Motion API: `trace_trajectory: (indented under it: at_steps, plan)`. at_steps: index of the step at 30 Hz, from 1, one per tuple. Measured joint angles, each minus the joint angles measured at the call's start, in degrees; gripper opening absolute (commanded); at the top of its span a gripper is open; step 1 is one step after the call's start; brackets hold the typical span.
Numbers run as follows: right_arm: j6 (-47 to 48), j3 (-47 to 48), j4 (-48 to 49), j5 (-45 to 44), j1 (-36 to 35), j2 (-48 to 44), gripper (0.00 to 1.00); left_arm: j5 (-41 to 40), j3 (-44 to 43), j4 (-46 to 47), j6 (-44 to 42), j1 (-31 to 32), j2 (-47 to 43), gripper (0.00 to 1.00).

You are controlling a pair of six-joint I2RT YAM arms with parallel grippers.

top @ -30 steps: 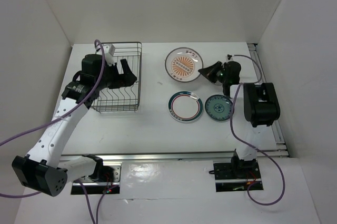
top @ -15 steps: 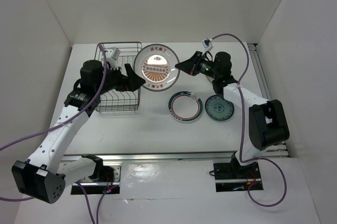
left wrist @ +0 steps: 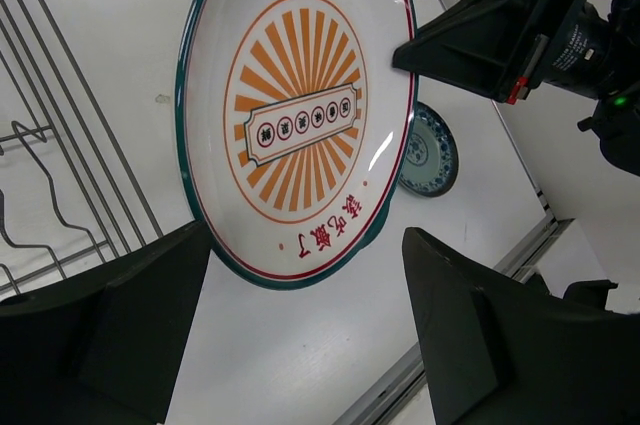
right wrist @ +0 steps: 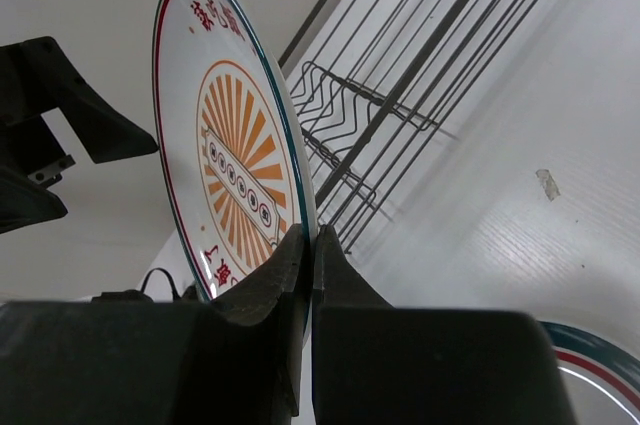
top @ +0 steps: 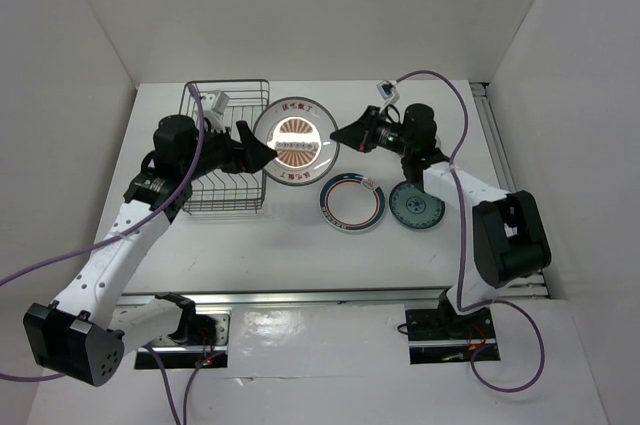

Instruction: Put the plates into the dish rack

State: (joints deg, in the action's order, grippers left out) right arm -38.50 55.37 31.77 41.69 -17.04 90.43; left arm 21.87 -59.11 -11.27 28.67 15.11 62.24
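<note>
The orange sunburst plate point(top: 296, 144) is held face up off the table, between the two arms. My right gripper point(top: 341, 135) is shut on its right rim; the right wrist view shows the pinch point(right wrist: 311, 243) on the plate point(right wrist: 235, 175). My left gripper point(top: 254, 153) is open at the plate's left edge, its jaws wide apart below the plate point(left wrist: 295, 105) and not touching it point(left wrist: 300, 330). The dish rack point(top: 228, 153) stands just left of the plate. The ringed plate point(top: 352, 202) and the teal plate point(top: 415, 205) lie flat on the table. The pale grey plate is out of view.
White walls enclose the table on three sides. A metal rail point(top: 330, 294) runs along the near edge by the arm bases. The rack's wire prongs point(right wrist: 345, 105) show behind the held plate. The teal plate point(left wrist: 428, 150) lies beyond the plate's lower edge.
One second ago the sunburst plate was already partly lifted, with my right gripper holding its rim. It is now lifted higher and carried left toward the rack; my left gripper has come out to meet it.
</note>
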Motion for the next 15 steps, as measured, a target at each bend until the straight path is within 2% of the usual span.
trace_trajectory:
  at_steps: [7, 15]
  plan:
    - [0.7, -0.6, -1.8, -2.3, -0.1, -4.5, 0.00, -1.0, 0.0, -0.4, -0.1, 0.0, 0.0, 0.97]
    - [0.9, 0.5, -2.7, -1.8, 0.3, -6.8, 0.00, -2.3, 0.0, -0.7, -0.1, 0.0, 0.4, 0.94]
